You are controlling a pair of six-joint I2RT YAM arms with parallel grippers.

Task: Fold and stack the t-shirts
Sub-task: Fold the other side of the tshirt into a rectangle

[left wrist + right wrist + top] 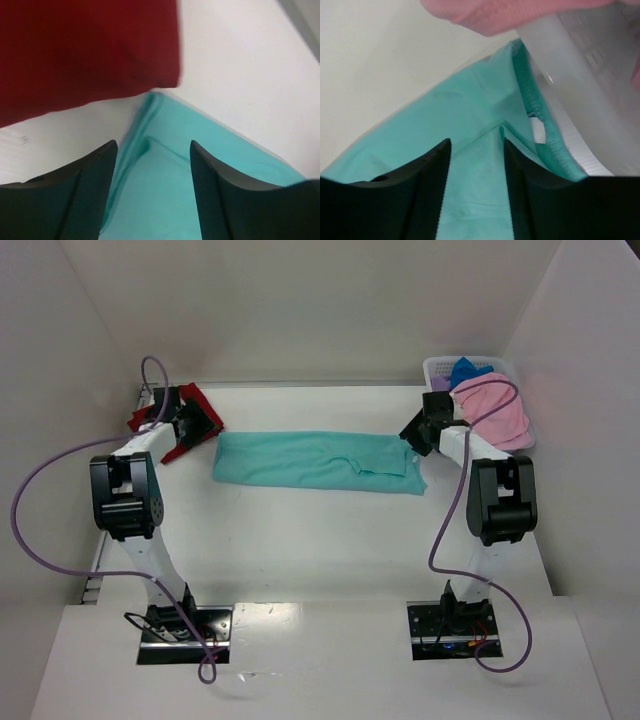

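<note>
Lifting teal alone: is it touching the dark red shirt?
Cannot tell. Left wrist view: the dark red shirt and teal shirt come close at a blurred corner; top view too small there.

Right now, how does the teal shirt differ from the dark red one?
The teal shirt is folded into a long band across the middle of the table; the dark red shirt is a compact shape at the far left corner. The teal shirt lies mostly uncovered; the dark red shirt is partly hidden under the left gripper. Both are plain cloth on the table.
</note>
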